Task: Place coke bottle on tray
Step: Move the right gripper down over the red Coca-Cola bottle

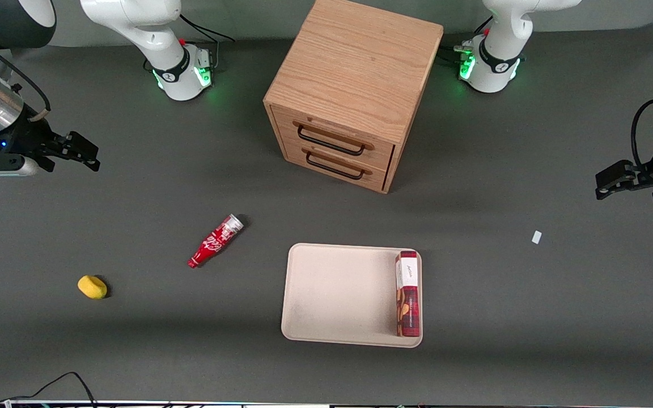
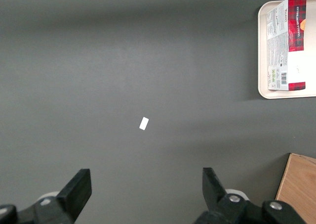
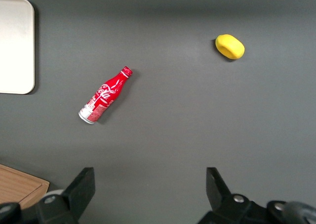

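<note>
Count on the surface (image 1: pixel 134 351): one coke bottle (image 1: pixel 215 241), one tray (image 1: pixel 338 294), one red-and-white box (image 1: pixel 408 293), one yellow lump (image 1: pixel 92 287), one two-drawer wooden cabinet (image 1: pixel 349 90), one small white scrap (image 1: pixel 537 237).

The coke bottle lies flat on its side on the bare surface, apart from the tray and lying toward my end of the table from it. Its long axis runs on a diagonal: the red-capped neck points toward the front camera and toward the yellow lump, while the silvery base points toward the cabinet. White lettering faces upward.

The tray sits in front of the cabinet's drawers, nearer the front camera. The box lies inside it, along the rim at the end toward the parked arm; the remainder of the tray floor is bare.

My gripper (image 1: pixel 80 152) hangs above the surface at my end of the table, well apart from the bottle. My jaws stand spread wide, with nothing between them, and both fingers (image 3: pixel 84 187) show over bare surface in my wrist view.
</note>
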